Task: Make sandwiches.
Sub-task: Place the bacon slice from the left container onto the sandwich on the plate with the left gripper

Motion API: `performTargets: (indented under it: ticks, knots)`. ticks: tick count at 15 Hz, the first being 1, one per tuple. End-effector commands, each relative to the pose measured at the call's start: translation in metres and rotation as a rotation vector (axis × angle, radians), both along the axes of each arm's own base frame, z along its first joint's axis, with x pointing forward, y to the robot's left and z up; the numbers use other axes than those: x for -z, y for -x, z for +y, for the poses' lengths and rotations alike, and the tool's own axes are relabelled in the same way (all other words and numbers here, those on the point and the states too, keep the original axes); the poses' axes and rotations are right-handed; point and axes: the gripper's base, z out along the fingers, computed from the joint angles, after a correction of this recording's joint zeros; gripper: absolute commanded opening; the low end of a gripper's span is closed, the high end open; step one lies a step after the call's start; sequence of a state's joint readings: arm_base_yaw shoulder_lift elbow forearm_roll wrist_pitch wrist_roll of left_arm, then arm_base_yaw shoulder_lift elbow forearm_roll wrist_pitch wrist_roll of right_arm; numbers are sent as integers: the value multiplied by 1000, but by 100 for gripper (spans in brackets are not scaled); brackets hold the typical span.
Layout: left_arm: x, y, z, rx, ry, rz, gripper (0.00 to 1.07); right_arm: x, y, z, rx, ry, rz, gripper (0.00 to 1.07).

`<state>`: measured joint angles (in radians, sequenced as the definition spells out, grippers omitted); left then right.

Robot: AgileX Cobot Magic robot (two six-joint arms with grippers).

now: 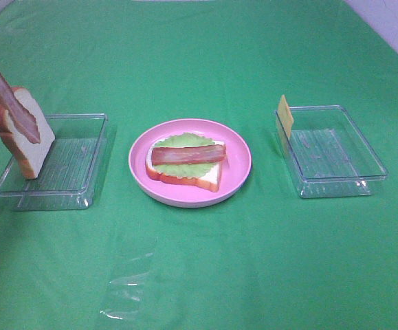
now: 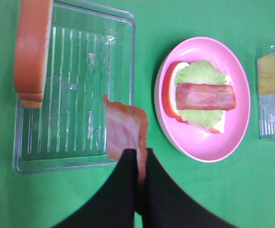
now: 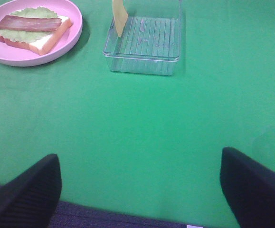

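Two bacon strips are in play: one lies on the half-built sandwich (image 1: 185,161) on the pink plate (image 1: 236,165), across green lettuce on a white slice with orange-brown crust, and your left claw (image 2: 139,156) pinches the second strip (image 2: 125,126) over the left tray (image 1: 71,165). You look mid-carry, so next swing it over the plate and lay it beside the first. Your right claw (image 3: 138,164) hangs wide and empty over the worktop (image 3: 142,109), while the cheese square (image 1: 285,113) leans in the right tray (image 1: 336,155) and the top bread slice (image 1: 30,141) stands in the left

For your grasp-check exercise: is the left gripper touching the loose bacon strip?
Touching. The left wrist view shows the left gripper closed on one end of the bacon strip, with no gap between them.
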<state>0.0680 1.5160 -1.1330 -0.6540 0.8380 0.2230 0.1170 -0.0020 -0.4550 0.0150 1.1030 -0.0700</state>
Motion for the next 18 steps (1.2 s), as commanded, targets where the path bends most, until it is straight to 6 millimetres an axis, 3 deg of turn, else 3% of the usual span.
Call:
performTargets:
  ticks: [1, 4, 8, 10, 11, 13, 18]
  knots:
    - [-20, 0, -17, 69, 17, -41, 0, 0, 5, 0, -8, -2, -39, 87]
    - [-31, -7, -53, 109, 26, -120, 0, 0, 5, 0, -8, -2, -39, 87]
    - [-22, -24, -97, 186, 57, -89, 0, 0, 5, 0, -8, -2, -39, 87]
    - [-9, -36, -128, 251, 75, -60, 0, 0, 5, 0, -8, -2, -39, 87]
    - [7, -49, -160, 306, 101, -25, 0, 0, 5, 0, -8, -2, -39, 87]
    - [19, -60, -193, 350, 115, -4, 0, 0, 5, 0, -8, -2, -39, 87]
    - [42, -75, -253, 450, 135, 35, 0, 0, 5, 0, -8, -2, -39, 87]
